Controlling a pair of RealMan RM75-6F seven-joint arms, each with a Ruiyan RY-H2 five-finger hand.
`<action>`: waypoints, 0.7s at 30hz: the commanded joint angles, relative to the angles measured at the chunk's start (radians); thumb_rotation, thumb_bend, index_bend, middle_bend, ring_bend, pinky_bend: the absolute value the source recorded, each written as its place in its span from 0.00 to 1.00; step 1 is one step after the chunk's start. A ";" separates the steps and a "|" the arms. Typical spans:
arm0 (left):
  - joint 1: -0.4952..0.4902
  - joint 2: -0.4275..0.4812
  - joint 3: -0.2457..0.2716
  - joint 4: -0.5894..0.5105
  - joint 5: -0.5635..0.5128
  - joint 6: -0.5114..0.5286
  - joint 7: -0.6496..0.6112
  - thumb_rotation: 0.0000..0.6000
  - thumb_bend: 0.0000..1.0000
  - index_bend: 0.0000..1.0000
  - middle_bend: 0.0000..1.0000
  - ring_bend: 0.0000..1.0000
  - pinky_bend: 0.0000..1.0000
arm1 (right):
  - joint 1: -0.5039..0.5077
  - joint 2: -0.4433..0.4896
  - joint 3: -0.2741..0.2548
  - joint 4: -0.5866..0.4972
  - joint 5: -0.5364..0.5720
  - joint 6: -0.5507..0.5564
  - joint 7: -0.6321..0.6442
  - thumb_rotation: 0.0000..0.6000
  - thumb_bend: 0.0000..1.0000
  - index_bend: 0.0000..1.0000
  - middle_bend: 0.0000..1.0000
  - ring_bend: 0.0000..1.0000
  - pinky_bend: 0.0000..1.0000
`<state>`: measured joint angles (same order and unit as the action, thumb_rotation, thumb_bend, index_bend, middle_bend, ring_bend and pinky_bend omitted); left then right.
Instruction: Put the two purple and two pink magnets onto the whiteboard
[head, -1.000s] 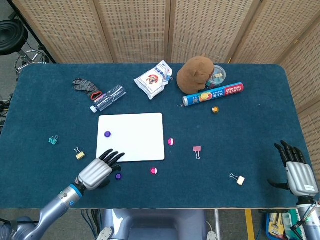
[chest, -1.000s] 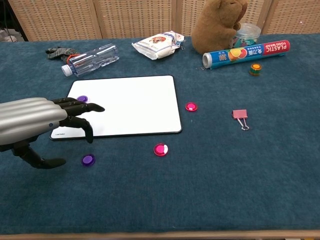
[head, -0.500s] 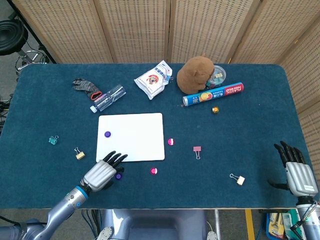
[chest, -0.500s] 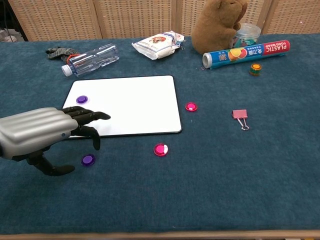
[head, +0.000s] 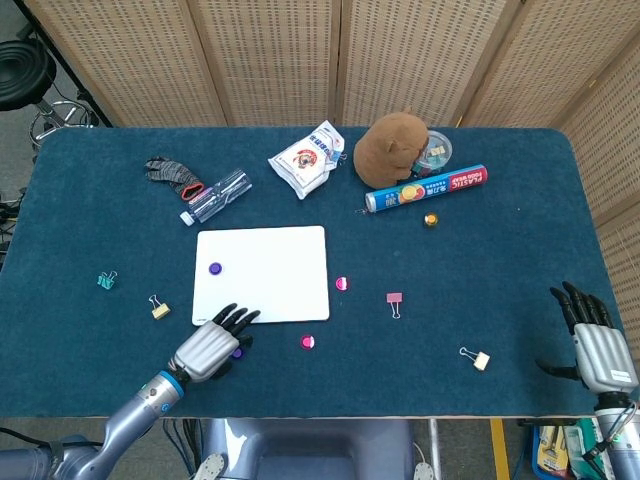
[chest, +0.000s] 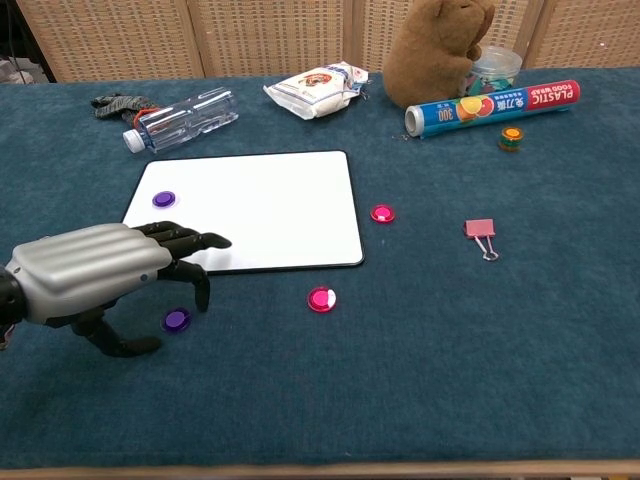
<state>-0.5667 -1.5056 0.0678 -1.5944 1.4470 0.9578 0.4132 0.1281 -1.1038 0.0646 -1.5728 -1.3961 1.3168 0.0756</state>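
My left hand (chest: 85, 280) hovers over the purple magnet (chest: 177, 320), fingers (chest: 195, 243) reaching over the whiteboard (chest: 260, 205) edge. I see open blue surface (head: 480, 270) between both pink magnets (chest: 321, 299) and the board. Bottle (chest: 180, 117), snack bag (chest: 315, 88) and plush toy (chest: 435, 50) crowd the far side only.

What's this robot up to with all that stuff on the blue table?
It is putting small round magnets onto the flat white whiteboard. One purple magnet already sits on the board. The robot's left hand, fingers spread and holding nothing, hovers over the second purple magnet, which lies on the cloth just off the board's near edge. Two pink magnets wait on the cloth beside the board. The right hand is idle at the table's far right edge.
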 joint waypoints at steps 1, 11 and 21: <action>-0.001 -0.003 -0.001 0.002 -0.005 -0.003 0.006 1.00 0.31 0.42 0.00 0.00 0.00 | 0.000 0.001 -0.001 0.000 -0.001 -0.001 0.003 1.00 0.00 0.00 0.00 0.00 0.00; 0.002 -0.018 -0.008 0.011 -0.025 0.003 0.027 1.00 0.31 0.58 0.00 0.00 0.00 | -0.002 0.002 0.001 0.000 0.001 0.002 0.009 1.00 0.00 0.00 0.00 0.00 0.00; -0.001 -0.004 -0.020 -0.002 -0.040 0.007 0.032 1.00 0.30 0.59 0.00 0.00 0.00 | -0.001 0.003 0.001 0.000 0.002 0.000 0.008 1.00 0.00 0.00 0.00 0.00 0.00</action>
<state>-0.5669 -1.5132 0.0512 -1.5932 1.4088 0.9629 0.4486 0.1267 -1.1010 0.0655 -1.5724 -1.3936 1.3168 0.0836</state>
